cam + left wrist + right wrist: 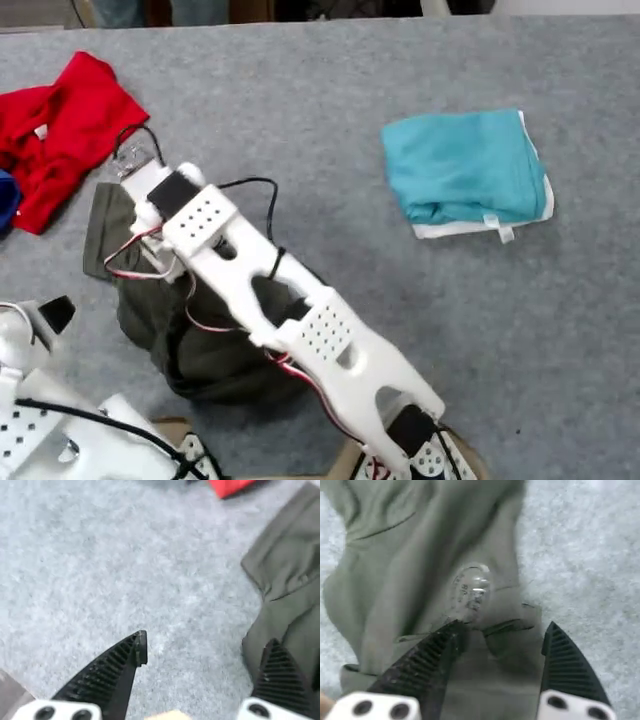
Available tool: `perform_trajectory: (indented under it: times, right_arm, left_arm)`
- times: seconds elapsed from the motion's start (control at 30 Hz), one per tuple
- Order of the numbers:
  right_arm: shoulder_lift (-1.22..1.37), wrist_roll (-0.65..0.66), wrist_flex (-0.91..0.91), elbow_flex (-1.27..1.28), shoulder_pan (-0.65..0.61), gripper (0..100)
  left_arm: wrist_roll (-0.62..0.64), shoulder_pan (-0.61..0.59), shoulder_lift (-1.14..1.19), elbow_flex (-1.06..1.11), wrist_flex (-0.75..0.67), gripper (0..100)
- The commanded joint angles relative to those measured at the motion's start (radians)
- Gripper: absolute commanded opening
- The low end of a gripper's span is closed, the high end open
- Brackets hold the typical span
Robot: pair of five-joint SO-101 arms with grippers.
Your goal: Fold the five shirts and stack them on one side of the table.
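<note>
Right gripper [505, 630] open over olive shirt [420, 555] at 8 o'clock; left gripper [207, 642] open at its edge; folded teal shirt [465, 165] at 2 o'clock.

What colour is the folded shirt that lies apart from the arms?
The folded shirt is teal, with white at its edge; the high view shows it best.

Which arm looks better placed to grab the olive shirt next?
Probably the right: the open right gripper hangs directly over the olive shirt, while the left gripper is mostly over bare table, with the shirt off to its side.
</note>
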Motion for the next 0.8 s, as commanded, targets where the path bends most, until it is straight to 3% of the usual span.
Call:
perform_trajectory:
  times: [0.0,0.17,0.33,0.43,0.77]
  right_arm:
    - [0.039,-0.005,-0.031,-0.039,-0.017,20.7]
    - [0.128,0.048,-0.058,-0.076,0.064,0.9]
    - [0.131,0.061,0.015,-0.14,0.233,1.4]
    - [0.13,0.078,0.017,-0.143,0.364,1.3]
    - [0.054,0.163,0.017,-0.076,0.712,1.3]
  left_arm:
    - [0.02,-0.015,-0.012,-0.002,-0.02,36]
    - [0.021,0.005,-0.012,-0.002,-0.025,36]
    - [0.028,0.005,-0.011,-0.005,-0.041,36]
    - [0.098,0.01,0.014,-0.019,-0.052,32]
    - [0.114,0.355,0.497,-0.096,-0.12,30]
